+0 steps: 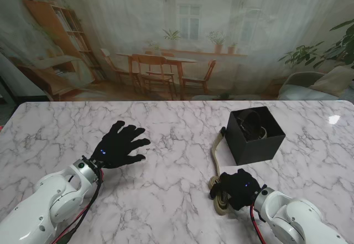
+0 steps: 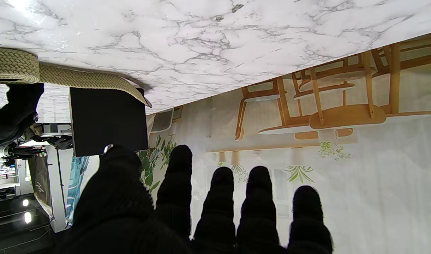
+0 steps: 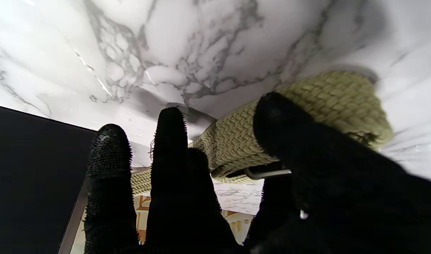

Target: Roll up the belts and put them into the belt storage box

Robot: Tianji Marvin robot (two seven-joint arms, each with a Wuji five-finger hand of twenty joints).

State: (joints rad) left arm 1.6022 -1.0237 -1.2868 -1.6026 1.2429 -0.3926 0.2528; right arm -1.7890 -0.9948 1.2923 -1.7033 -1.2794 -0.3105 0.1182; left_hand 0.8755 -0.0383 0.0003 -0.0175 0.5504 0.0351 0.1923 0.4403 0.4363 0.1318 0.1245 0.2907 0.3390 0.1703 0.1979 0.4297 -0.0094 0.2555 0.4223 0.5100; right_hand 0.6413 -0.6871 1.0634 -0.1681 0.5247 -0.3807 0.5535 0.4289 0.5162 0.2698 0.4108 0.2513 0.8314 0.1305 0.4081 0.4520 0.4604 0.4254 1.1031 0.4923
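Observation:
A beige woven belt (image 1: 217, 154) lies on the marble table, running from the black storage box (image 1: 254, 135) toward me. Its near end is folded into a small roll (image 3: 271, 141) with a metal buckle inside. My right hand (image 1: 239, 187) is part open at that roll, thumb (image 3: 293, 123) pressed over it. The box holds a dark rolled belt (image 1: 251, 123). My left hand (image 1: 120, 144) hovers over the table's left side, open, fingers (image 2: 219, 197) spread, holding nothing. The left wrist view shows the belt (image 2: 77, 79) and the box (image 2: 107, 120) from the side.
The marble table (image 1: 166, 200) ends at a printed backdrop of a dining room along its far edge. A bright reflection (image 1: 333, 119) sits at the far right of the table.

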